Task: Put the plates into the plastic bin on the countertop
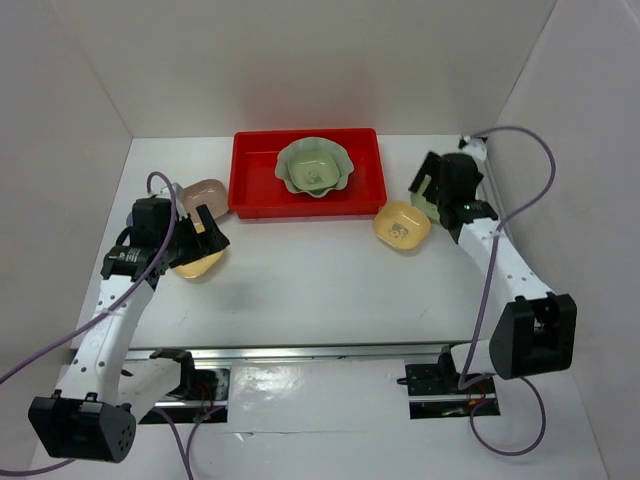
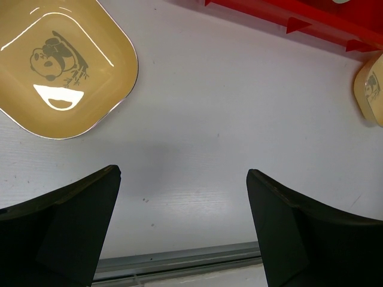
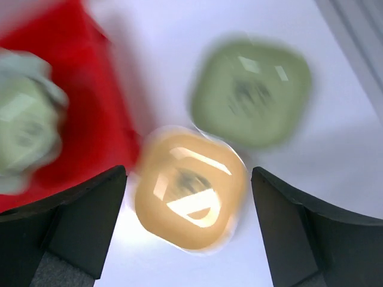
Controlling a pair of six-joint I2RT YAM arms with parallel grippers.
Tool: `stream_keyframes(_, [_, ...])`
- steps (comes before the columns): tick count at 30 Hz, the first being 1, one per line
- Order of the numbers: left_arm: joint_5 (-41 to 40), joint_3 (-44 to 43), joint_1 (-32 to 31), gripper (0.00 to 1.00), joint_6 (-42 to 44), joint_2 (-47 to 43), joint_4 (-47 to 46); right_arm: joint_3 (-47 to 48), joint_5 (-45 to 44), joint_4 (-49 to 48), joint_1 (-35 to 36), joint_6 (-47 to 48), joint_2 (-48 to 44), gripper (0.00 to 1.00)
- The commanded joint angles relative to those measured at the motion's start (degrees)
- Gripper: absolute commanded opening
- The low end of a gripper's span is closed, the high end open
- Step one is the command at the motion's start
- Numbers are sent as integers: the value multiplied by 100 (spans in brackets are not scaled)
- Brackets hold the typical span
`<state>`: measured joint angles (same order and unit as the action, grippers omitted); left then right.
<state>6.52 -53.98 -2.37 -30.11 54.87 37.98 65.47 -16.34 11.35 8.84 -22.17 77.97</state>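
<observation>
The red plastic bin (image 1: 255, 165) stands at the back middle of the white countertop (image 1: 320, 290). The large pale-green scalloped plate (image 1: 315, 165) lies in it with a small green dish nested inside. A tan-pink plate (image 1: 205, 190) and a yellow plate (image 1: 200, 265) lie at the left. My left gripper (image 1: 200, 242) is open and empty above that yellow panda plate (image 2: 63, 66). At the right lie a yellow plate (image 1: 402, 226) and a green plate (image 1: 422, 203). My right gripper (image 1: 427, 193) is open, with the yellow plate (image 3: 190, 188) between its fingers, below them, and the green plate (image 3: 251, 89) beyond.
White walls close in the countertop on three sides. A metal rail (image 1: 300, 352) runs along the near edge by the arm bases. The bin's rim (image 2: 299, 18) shows at the top of the left wrist view. The right wrist view is blurred.
</observation>
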Motion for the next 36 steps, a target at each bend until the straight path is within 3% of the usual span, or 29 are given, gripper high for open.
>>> stream_keyframes(1, [95, 10, 26, 100, 93, -99, -185, -1104, 111, 333, -311, -358, -308, 91])
stream_keyframes(4, [95, 10, 26, 100, 93, -99, -185, -1598, 245, 236, -514, -437, -292, 83])
stream_keyframes(9, [95, 10, 26, 100, 93, -152, -185, -2029, 464, -159, -568, -717, 129, 79])
stream_keyframes(18, [42, 10, 26, 100, 93, -99, -185, -2135, 597, -924, -568, -824, 1316, 71])
stream_keyframes(19, [42, 10, 26, 100, 93, -99, -185, -2135, 597, -1020, -568, -885, 1456, 68])
stream_keyframes(22, [42, 10, 26, 100, 93, -99, -185, -2135, 597, -1074, -568, -885, 1632, 44])
stream_keyframes(23, [42, 10, 26, 100, 93, -99, -185, -2135, 597, -1074, -568, -885, 1633, 26])
stream_keyframes(24, [42, 10, 26, 100, 93, -99, -185, -2135, 597, -1074, -515, -885, 1633, 18])
stream_keyframes(27, [42, 10, 26, 100, 93, -99, -185, -2213, 544, -837, -358, -885, 1397, 0])
stream_keyframes(31, [42, 10, 26, 100, 93, -47, -185, -2416, 202, -407, 29, -832, 810, 0])
stream_keyframes(36, [42, 10, 26, 100, 41, -47, -185, -2794, 385, 59, 617, -648, -132, 0])
